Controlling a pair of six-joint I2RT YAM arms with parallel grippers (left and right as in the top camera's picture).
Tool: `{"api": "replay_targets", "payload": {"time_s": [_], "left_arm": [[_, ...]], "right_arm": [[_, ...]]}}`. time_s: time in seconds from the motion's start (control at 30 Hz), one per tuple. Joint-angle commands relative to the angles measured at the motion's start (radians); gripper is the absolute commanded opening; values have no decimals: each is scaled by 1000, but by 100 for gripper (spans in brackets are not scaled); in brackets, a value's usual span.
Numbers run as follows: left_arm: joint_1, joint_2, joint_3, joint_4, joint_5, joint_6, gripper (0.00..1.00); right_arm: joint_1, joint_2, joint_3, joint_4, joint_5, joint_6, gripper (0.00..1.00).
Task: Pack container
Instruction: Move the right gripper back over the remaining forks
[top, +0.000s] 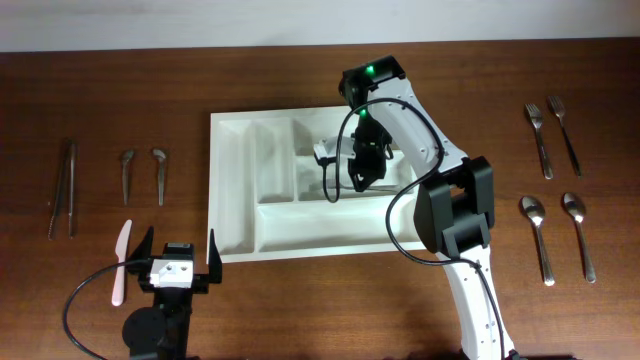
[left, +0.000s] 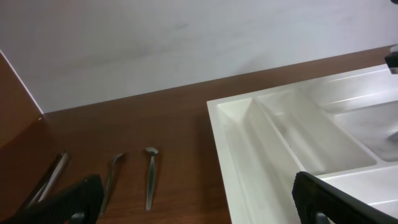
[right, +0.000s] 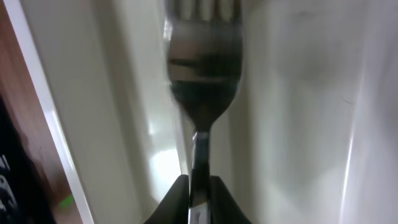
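The container (top: 232, 185) is a large white cutlery tray in the middle of the table; it also shows in the left wrist view (left: 242, 155) and fills the right wrist view (right: 93, 93). My right gripper (top: 360, 168) hangs over its middle right-hand compartment. In the right wrist view this gripper (right: 198, 186) is shut on the handle of a metal fork (right: 202, 68), tines pointing away, just above the tray floor. My left gripper (top: 176, 248) is open and empty near the front edge, left of the tray's front corner; its fingers frame the left wrist view (left: 199, 208).
Left of the tray lie metal tongs (top: 62, 188), two small spoons (top: 127, 172) (top: 160, 172) and a pink knife (top: 121, 262) beside my left gripper. At the right lie two forks (top: 540, 140) (top: 564, 135) and two spoons (top: 535, 235) (top: 578, 230).
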Motion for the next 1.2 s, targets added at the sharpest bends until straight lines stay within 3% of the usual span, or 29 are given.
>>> {"api": "replay_targets", "payload": {"time_s": [0.0,0.27,0.33,0.47,0.67,0.77,1.17], "left_arm": [[4,-8,-6,0,-8,16,99],[4,-8,-6,0,-8,16,99],[4,-8,-6,0,-8,16,99],[4,-8,-6,0,-8,16,99],[4,-8,-6,0,-8,16,99],[4,-8,-6,0,-8,16,99],[4,-8,-6,0,-8,16,99]], "right_arm": [[-3,-23,-5,-4,-23,-38,17],[-27,-23,-3,28,-23,-37,38],[-39,-23,13,30,-22,-32,99],[-69,-23,108,21,19,74,99],[-142,-23,396,-4,278,443,99],[-214,-23,534,-4,315,555,99],[-631,-21,601,87,232,721,99]]}}
